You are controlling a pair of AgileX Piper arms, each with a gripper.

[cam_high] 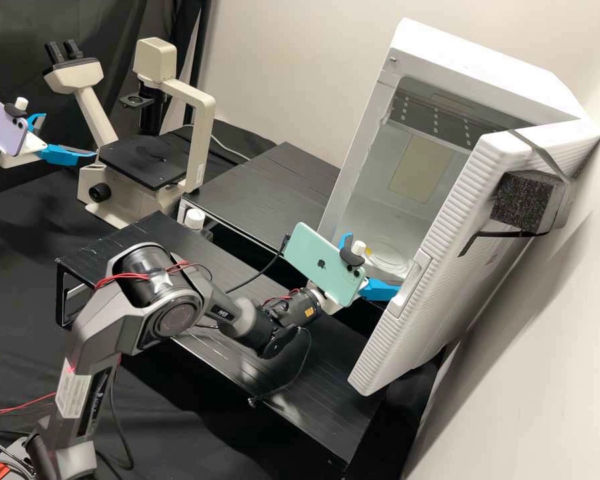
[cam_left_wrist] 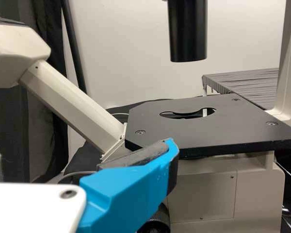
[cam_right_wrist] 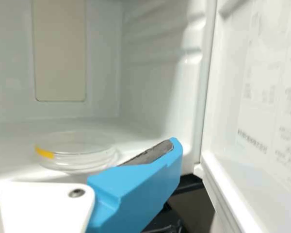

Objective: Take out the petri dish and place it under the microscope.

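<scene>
The high view showed a white cabinet [cam_high: 487, 40] with its door [cam_high: 440, 220] ajar. In front, the right arm [cam_high: 167, 293] stretched over a low black shelf [cam_high: 327, 373], carrying a mint-green phone [cam_high: 313, 263]. The cream microscope [cam_high: 200, 127] stood farther off, its flat black stage [cam_high: 140, 160] bare. The right gripper [cam_high: 373, 263] was at the cabinet's opening, fingers spread wide, gripping nothing. The left gripper [cam_high: 69, 135] was beside the microscope, its fingers also well parted around nothing. The clear petri dish [cam_right_wrist: 82, 158] lay flat on the cabinet floor, an orange-yellow mark [cam_right_wrist: 44, 153] on its edge.
</scene>
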